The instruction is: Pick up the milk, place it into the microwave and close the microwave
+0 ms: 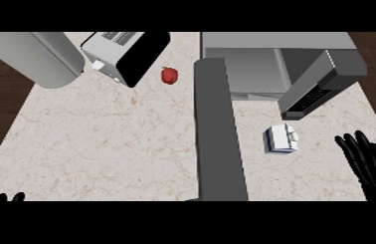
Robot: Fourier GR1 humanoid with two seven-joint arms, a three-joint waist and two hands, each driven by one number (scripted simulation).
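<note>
I see the milk (pixel 281 138) on the surface (pixel 110 138), just in front of the microwave (pixel 249 63), between its open door (pixel 219 133) and my right hand (pixel 360 161). This hand is released, fingers straight, not touching the milk. My left hand (pixel 11 196) hardly shows, far left of the microwave; I cannot tell its state.

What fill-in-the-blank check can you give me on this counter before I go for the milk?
The microwave door stands ____.
The milk sits on the ____, outside the microwave.
The hand nearest the milk is the robot's ____ one.
The pepper beside the toaster is ____ in colour.
Missing words: open; counter; right; red.
</note>
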